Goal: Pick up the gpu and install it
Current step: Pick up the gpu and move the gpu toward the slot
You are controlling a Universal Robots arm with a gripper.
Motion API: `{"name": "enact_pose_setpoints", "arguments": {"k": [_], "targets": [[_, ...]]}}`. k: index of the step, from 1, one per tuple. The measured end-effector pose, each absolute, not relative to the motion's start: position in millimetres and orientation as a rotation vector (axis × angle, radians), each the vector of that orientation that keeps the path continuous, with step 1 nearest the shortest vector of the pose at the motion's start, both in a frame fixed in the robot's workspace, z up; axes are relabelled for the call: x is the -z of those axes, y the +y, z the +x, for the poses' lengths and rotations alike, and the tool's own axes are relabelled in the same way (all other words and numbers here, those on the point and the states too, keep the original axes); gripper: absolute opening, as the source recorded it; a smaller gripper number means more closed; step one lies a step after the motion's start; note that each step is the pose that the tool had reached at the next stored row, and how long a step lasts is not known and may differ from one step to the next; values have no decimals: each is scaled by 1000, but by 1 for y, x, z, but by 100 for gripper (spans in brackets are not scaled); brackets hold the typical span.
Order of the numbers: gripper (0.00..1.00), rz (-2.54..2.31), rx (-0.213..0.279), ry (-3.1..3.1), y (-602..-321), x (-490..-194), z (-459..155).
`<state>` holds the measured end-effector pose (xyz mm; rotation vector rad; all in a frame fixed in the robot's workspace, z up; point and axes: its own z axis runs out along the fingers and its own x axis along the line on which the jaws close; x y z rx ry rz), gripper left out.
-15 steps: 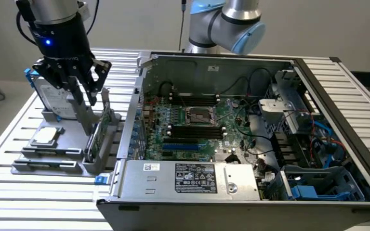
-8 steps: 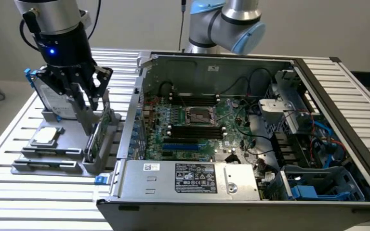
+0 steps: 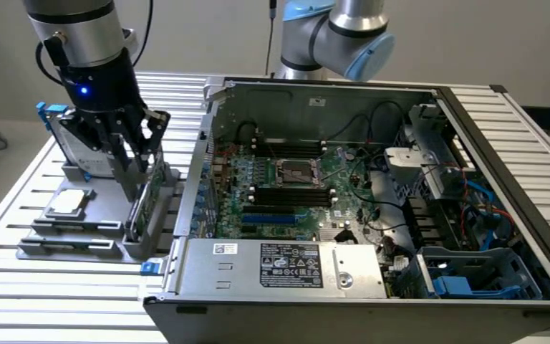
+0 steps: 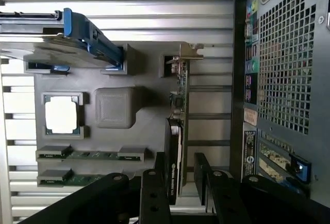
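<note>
With the gripper spread astride the upright gpu in its grey holder, an off-centre closure could tilt the card or jam it in the slot.

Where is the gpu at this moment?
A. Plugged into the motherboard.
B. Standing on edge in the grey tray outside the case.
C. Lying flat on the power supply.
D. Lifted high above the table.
B: the gpu stands on edge in the grey tray, beside the case, with the open end effector straddling it.
</note>
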<state>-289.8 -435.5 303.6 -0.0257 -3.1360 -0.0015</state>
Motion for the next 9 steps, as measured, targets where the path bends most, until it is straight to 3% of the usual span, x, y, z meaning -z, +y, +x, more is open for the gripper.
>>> {"name": "enact_pose_setpoints", "arguments": {"k": [9], "targets": [[36, -16, 2, -3136, -435, -287, -290]]}}
